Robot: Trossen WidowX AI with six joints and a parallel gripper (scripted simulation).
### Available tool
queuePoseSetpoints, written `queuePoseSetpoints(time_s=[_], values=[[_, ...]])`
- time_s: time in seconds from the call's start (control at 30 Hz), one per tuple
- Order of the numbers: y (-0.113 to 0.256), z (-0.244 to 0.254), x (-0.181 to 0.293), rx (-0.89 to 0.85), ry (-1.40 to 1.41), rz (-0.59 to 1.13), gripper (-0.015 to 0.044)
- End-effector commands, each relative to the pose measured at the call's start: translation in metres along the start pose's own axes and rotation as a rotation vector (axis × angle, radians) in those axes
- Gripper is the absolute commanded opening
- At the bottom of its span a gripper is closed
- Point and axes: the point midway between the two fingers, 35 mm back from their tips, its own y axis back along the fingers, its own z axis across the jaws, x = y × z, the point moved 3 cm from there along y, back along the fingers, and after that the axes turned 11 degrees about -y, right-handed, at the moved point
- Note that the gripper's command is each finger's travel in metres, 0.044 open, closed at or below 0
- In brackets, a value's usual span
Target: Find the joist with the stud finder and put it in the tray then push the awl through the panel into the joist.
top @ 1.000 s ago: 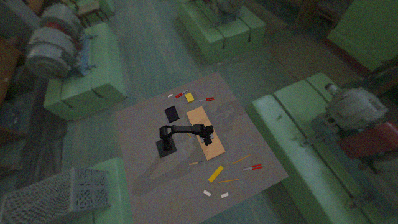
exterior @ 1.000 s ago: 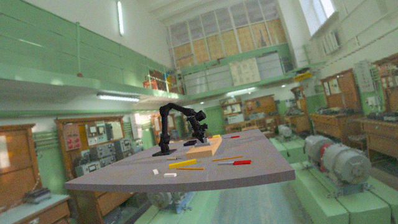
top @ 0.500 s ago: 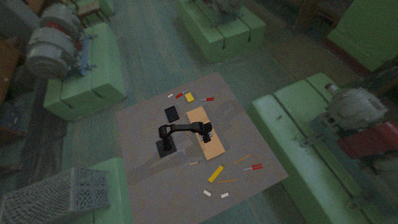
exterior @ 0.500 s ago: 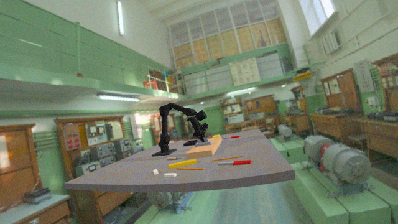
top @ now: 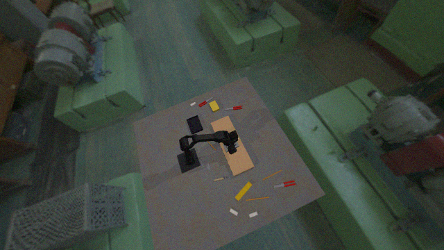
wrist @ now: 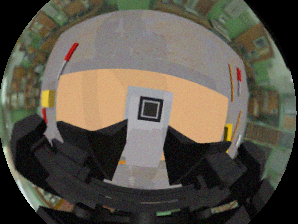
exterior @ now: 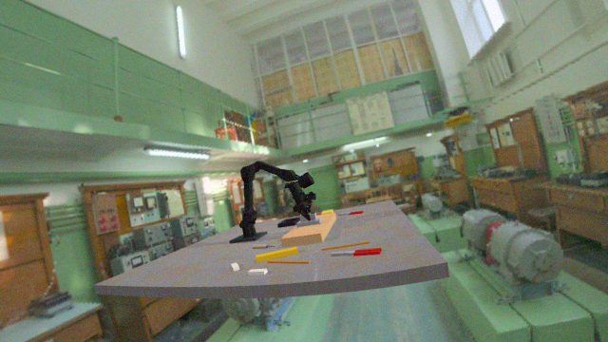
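Note:
The grey stud finder (wrist: pixel 145 142) (exterior: pixel 312 220) has a dark display with a pale square outline. My gripper (wrist: pixel 146 122) is shut on it, over the middle part of the tan floor panel (top: pixel 241 164) (exterior: pixel 304 236) (wrist: pixel 90 102). The stud finder is at or just above the panel top; I cannot tell if it touches. The awl (top: pixel 219 179) (exterior: pixel 261 246), with a pale handle, lies on the table in front of the panel's near end. The black tray (top: pixel 194 124) (exterior: pixel 288 221) lies behind the arm's base and looks empty. The joist is hidden.
A yellow bar (top: pixel 243 191) (exterior: pixel 276 254), orange sticks, white pieces and red-handled pliers (top: pixel 285 184) (exterior: pixel 357 252) lie beyond the panel's near end. A yellow block (top: pixel 214 105) and more red-handled tools lie near its far end. An orange stick (top: pixel 211 145) lies between base and panel.

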Motion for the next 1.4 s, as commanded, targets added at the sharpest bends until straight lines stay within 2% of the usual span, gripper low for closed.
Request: queuePoseSetpoints(time_s=[0.0,1.37], values=[[0.000,0.007,0.002,-0.001,0.000,-0.001,0.0000],[0.001,0.067,0.013,-0.007,-0.002,0.000,0.0000]])
